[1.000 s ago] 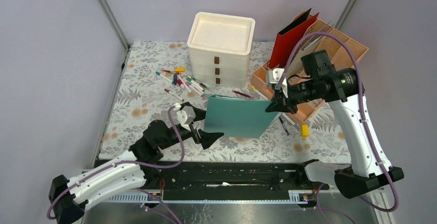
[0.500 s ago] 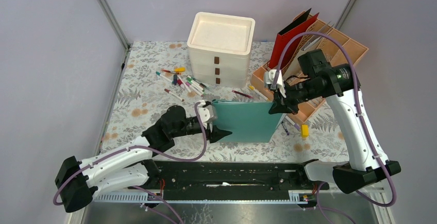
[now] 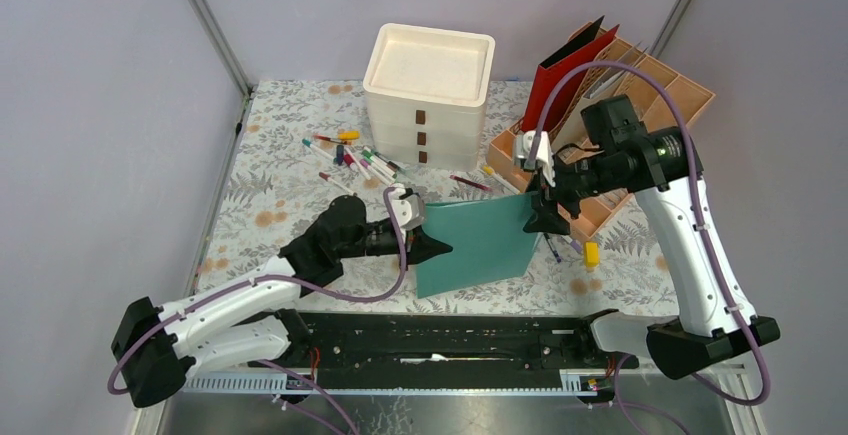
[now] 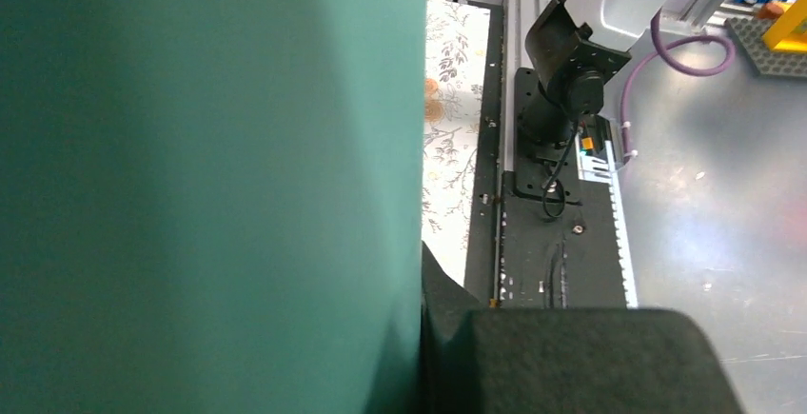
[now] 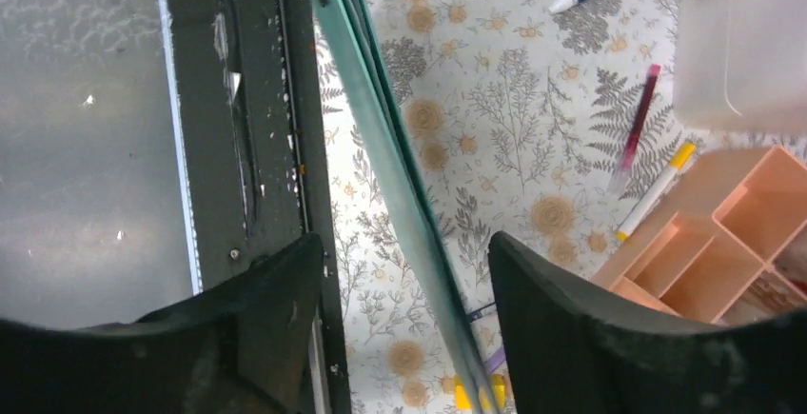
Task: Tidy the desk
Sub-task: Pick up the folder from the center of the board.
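The desk fills the middle of the top view, one pale fern-printed top inside metal rails. On it stand one white drawer unit with three drawers, at upper centre, and one wooden organiser at upper right. There are two folders. The red folder stands in the organiser. The teal folder is at centre frame, tilted up off the cloth between the two arms.

The left gripper looks clamped on the teal folder's left edge (only one finger shows in its wrist view, flat against the sheet). The right gripper is at the folder's upper right corner. Its jaws are apart, and the folder's thin edge runs between them without touching either.

The step looks like filing this folder by the red one. To do it well, the left jaws should hold firmly before the right moves away. The folder should stay edge-on and lifted clear of the markers.

The markers lie loose at centre left, roughly a dozen but too small to count surely. One yellow piece lies lower right.
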Motion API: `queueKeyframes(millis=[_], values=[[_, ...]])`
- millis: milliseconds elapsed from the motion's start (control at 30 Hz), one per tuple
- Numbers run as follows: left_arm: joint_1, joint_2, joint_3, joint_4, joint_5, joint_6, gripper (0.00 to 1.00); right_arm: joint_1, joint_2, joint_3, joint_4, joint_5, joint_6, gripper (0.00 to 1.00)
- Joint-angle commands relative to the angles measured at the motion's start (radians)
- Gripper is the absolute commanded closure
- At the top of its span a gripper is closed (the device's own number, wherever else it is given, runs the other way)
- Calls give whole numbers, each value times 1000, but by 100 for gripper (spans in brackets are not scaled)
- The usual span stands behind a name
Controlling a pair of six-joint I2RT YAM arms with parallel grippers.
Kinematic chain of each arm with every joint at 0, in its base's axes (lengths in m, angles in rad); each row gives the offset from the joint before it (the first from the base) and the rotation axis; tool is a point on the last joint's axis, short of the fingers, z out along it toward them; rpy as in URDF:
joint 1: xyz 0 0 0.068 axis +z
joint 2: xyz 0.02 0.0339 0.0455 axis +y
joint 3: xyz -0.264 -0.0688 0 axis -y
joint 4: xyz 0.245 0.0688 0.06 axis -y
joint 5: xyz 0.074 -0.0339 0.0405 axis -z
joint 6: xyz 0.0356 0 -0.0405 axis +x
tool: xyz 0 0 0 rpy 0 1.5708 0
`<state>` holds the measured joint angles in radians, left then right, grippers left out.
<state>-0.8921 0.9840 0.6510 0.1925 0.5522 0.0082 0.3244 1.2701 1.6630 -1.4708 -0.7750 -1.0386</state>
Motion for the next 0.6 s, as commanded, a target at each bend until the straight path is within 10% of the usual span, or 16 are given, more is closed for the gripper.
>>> queueKeyframes(millis=[0,300,567], values=[[-1,-113,-43,88,-74,-136,100,5,-70,-30,233,52,235,10],[0,-295,-138,94,-288,-206,100,-23,-254,-119,769,642,777,0],[0,-29,30,294,-173,-177,100,-27,-290,38,925,1061,907,0]])
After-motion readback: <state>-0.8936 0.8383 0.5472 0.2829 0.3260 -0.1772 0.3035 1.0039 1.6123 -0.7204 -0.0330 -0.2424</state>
